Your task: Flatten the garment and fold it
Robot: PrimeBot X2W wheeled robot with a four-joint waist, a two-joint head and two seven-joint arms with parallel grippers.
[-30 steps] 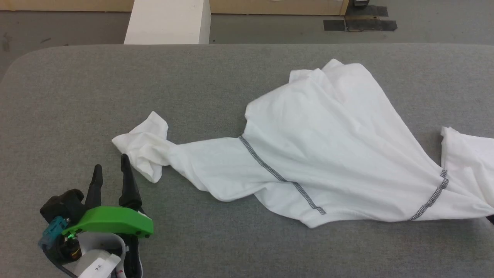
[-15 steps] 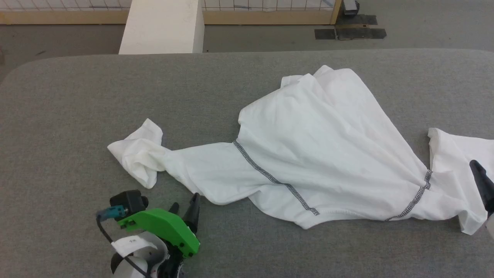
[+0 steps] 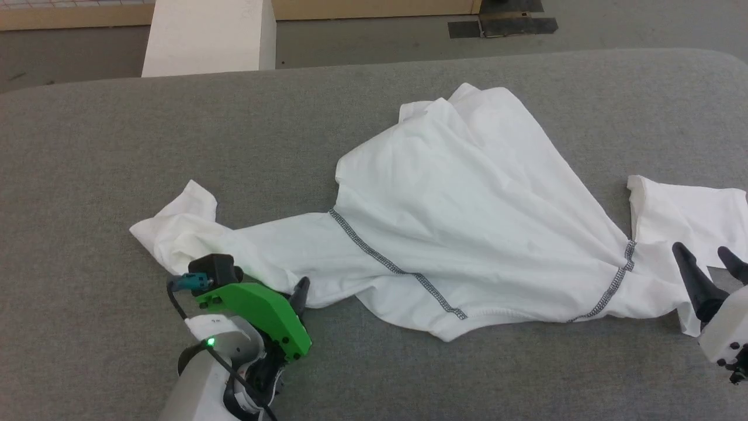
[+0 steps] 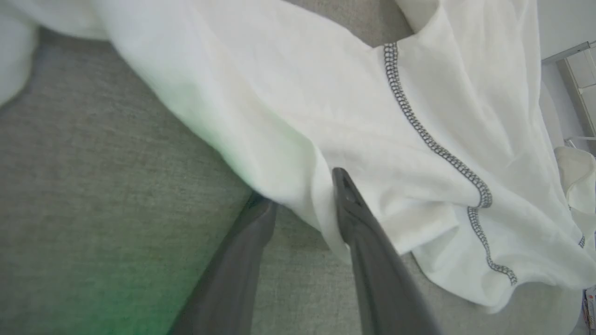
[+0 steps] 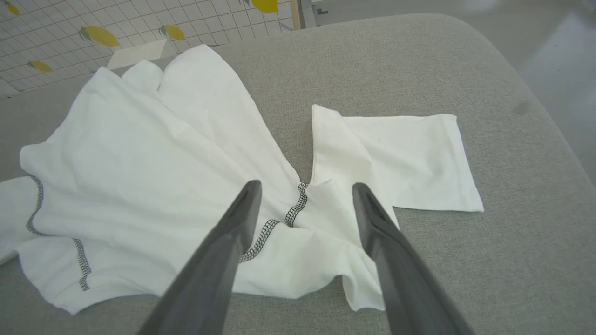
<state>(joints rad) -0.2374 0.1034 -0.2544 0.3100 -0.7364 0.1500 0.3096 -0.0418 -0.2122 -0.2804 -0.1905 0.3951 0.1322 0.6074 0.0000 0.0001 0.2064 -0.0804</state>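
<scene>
Garment [image 3: 467, 199] lies spread and wrinkled across the middle of the grey padded table [image 3: 117, 146] in your head view. It runs from a bunched sleeve at left centre to a flatter sleeve at the right edge, where the frame cuts it off. Dark zigzag seams [image 3: 397, 270] cross it low in the middle and at lower right. You cannot make out the neck opening among the folds.

Your left pincer [image 4: 301, 193] is mostly hidden in the head view behind its green housing [image 3: 257, 310] at lower left. One dark fingertip [image 3: 301, 289] pokes out beside the sleeve's lower edge. The left wrist view settles it: the fingers stand apart, straddling that edge, one on top of the cloth and the other's tip tucked out of sight beneath it.

Your right pincer [image 3: 701, 252] sits at the lower right edge, wide apart and holding nothing, with its tips over the sleeve there near its seam. Its body is partly cut off.

Beyond the table, a white box [image 3: 210, 38] stands at upper left and dark mats [image 3: 502, 23] lie on the floor at top. The right wrist view shows a tiled wall with yellow fruit shapes [image 5: 100, 35] at its upper left.
</scene>
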